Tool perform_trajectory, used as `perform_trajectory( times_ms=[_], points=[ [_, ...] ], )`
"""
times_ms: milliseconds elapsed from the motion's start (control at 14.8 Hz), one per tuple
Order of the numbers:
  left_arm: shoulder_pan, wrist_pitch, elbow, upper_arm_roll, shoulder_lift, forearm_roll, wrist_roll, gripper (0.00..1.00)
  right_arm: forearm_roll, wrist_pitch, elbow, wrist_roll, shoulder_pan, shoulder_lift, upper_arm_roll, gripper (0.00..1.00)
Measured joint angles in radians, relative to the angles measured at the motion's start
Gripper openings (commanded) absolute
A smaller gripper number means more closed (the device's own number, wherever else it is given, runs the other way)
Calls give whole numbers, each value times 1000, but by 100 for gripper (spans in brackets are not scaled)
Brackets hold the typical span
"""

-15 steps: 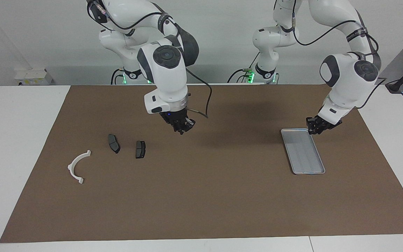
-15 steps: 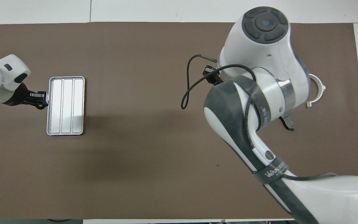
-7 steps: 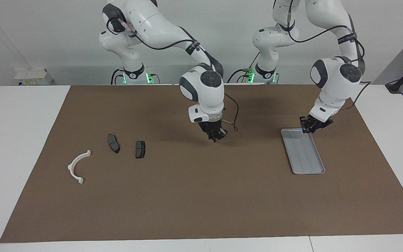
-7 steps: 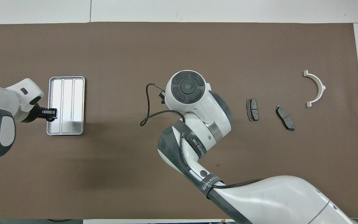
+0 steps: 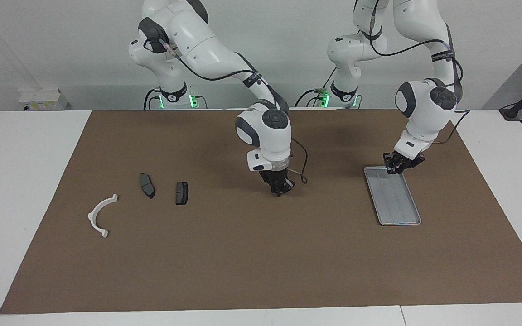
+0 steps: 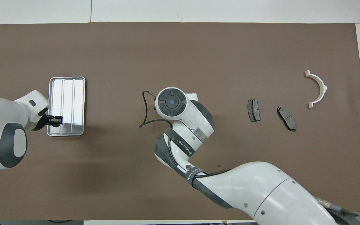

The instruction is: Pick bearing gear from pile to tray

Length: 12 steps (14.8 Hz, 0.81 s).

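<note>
The pile lies toward the right arm's end of the table: a white curved bracket [image 5: 90, 217] [image 6: 323, 88] and two dark grey brake pads [image 5: 147, 185] [image 5: 181, 193] [image 6: 254, 110] [image 6: 287, 114]. No gear shows on the mat. The silver tray [image 5: 397, 203] [image 6: 67, 93] lies toward the left arm's end and looks empty. My right gripper [image 5: 280, 191] hangs low over the middle of the mat with its fingers partly open. I see nothing between them. My right wrist [image 6: 170, 101] hides it in the overhead view. My left gripper [image 5: 397, 170] [image 6: 58, 121] is over the tray's end nearer the robots.
A brown mat [image 5: 261, 262] covers most of the white table. A tiny dark speck [image 6: 219, 165] sits on the mat nearer the robots than my right gripper. The right arm's cable [image 5: 304, 170] loops beside its wrist.
My right gripper has swung from beside the brake pads to the middle of the mat and come down lower. My left gripper has moved from beside the tray's corner to over its nearer end.
</note>
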State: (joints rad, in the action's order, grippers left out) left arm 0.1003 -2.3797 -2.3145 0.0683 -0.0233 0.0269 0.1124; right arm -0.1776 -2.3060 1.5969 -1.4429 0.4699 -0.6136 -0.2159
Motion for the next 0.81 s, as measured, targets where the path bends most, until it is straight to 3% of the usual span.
perform_trajectory(
  times_ms=[68, 135, 203, 270, 810],
  points=[
    [0, -10, -6, 0, -4, 0, 0, 0, 0, 0, 0, 0, 0, 0, 0, 0],
    [0, -20, -10, 0, -8, 0, 0, 0, 0, 0, 0, 0, 0, 0, 0, 24],
    [0, -26, -11, 1, -12, 0, 0, 0, 0, 0, 0, 0, 0, 0, 0, 94],
    [0, -32, -12, 2, -17, 0, 0, 0, 0, 0, 0, 0, 0, 0, 0, 100],
    [-2, -85, -13, 8, -57, -1, -12, 0, 0, 67, -76, 0, -34, 1, 7, 100]
  ],
)
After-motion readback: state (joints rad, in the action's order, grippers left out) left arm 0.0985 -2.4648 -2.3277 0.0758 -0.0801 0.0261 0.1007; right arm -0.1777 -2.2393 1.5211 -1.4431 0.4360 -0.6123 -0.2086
